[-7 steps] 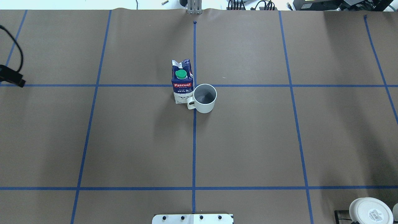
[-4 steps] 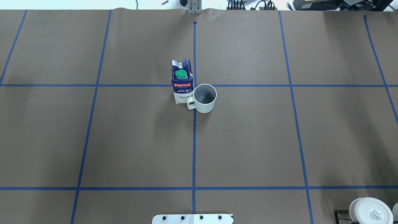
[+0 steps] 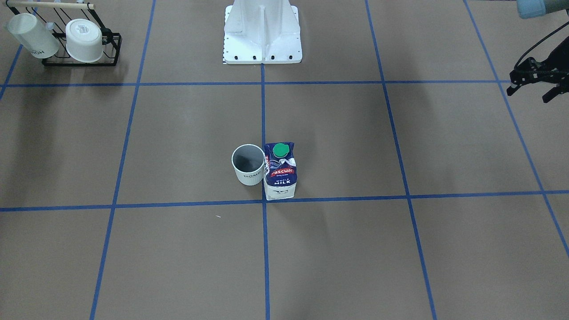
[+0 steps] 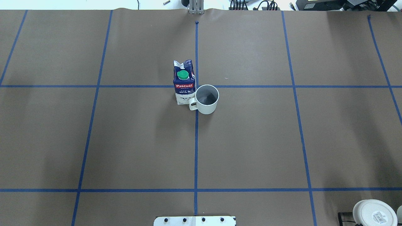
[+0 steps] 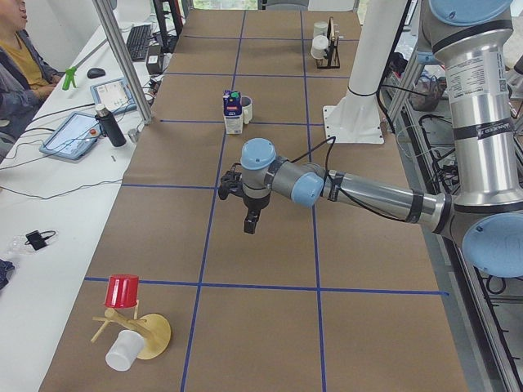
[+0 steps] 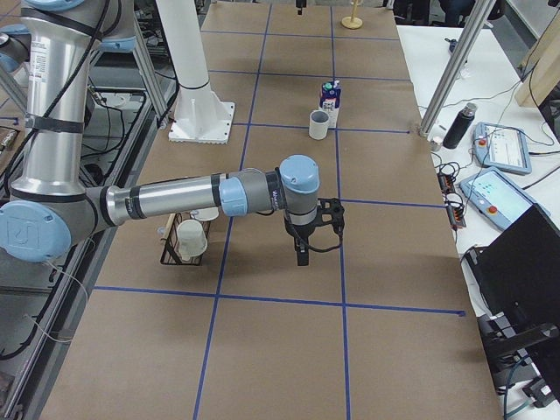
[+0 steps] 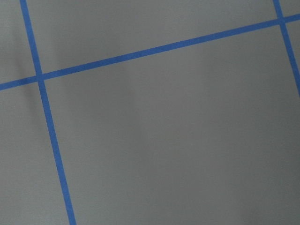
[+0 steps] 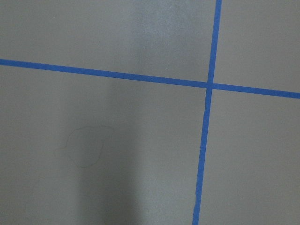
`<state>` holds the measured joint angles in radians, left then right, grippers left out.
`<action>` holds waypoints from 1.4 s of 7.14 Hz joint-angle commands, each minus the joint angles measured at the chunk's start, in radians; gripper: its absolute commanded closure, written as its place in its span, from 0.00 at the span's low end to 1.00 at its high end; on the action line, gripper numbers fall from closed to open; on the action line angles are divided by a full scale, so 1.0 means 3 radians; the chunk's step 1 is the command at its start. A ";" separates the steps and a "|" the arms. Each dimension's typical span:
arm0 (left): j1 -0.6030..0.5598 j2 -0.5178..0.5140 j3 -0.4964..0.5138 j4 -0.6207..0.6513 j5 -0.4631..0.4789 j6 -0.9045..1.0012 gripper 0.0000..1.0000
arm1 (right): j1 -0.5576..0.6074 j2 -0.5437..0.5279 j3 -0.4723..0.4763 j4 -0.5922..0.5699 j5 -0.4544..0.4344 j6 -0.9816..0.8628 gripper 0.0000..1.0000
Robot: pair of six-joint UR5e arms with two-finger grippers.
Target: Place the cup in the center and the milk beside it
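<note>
— What was changed?
— The left claw (image 3: pixel 528 95), spread and empty, was drawn well away from the cup (image 4: pixel 206 99); the right claw is also open and empty.
— Meaning?
— The cup is set at the center (image 4: pixel 201 119), the milk (image 4: pixel 184 83) just beside the cup; the task is judged done.

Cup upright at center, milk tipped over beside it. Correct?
No. The milk stands upright, not tipped over, as the overhead view shows. The cup is upright at the center, with the milk right beside it.
</note>
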<state>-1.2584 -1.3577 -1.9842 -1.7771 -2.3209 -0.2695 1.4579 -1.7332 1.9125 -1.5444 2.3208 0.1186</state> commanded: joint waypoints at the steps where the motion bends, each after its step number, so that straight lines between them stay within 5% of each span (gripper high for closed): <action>1: -0.0003 -0.0025 0.0013 -0.0008 0.0000 -0.0017 0.02 | 0.0003 -0.0016 0.0011 -0.0011 -0.0025 -0.0002 0.00; 10: 0.0007 -0.0076 0.0115 -0.0105 0.0020 -0.0027 0.02 | -0.0028 0.0045 0.0068 0.0004 -0.0015 0.0004 0.00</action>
<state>-1.2574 -1.3800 -1.9533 -1.8051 -2.3149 -0.2773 1.4504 -1.7199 1.9304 -1.5432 2.3115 0.1194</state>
